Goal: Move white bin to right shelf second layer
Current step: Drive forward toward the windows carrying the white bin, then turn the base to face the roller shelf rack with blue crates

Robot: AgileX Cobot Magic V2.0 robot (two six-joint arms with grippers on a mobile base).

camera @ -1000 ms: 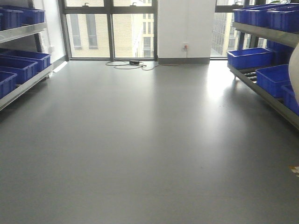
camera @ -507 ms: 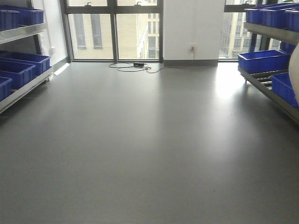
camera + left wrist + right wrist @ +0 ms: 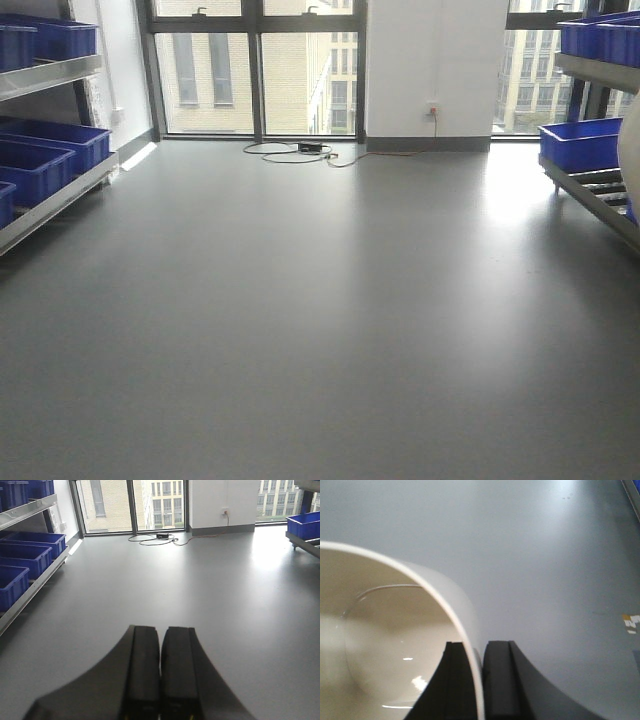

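The white bin (image 3: 380,645) fills the left of the right wrist view, its glossy cream inside facing the camera. My right gripper (image 3: 479,647) is shut on its rim, one finger inside the wall and one outside. A sliver of the bin (image 3: 632,150) shows at the right edge of the front view. Behind it on the right shelf is a roller-track level, the second layer (image 3: 603,186), with a steel front lip. My left gripper (image 3: 161,630) hangs over bare floor, shut and holding nothing.
Blue crates (image 3: 580,142) sit on the right shelf, with more blue crates (image 3: 40,150) on the left rack. A cable (image 3: 295,152) lies on the floor by the windows. A yellow floor mark (image 3: 631,621) lies right of the bin. Grey floor spans the middle.
The whole room has slid to the right in the front view. The right shelf now sits further toward the right edge, with less of it showing. Both grippers keep their hold state.
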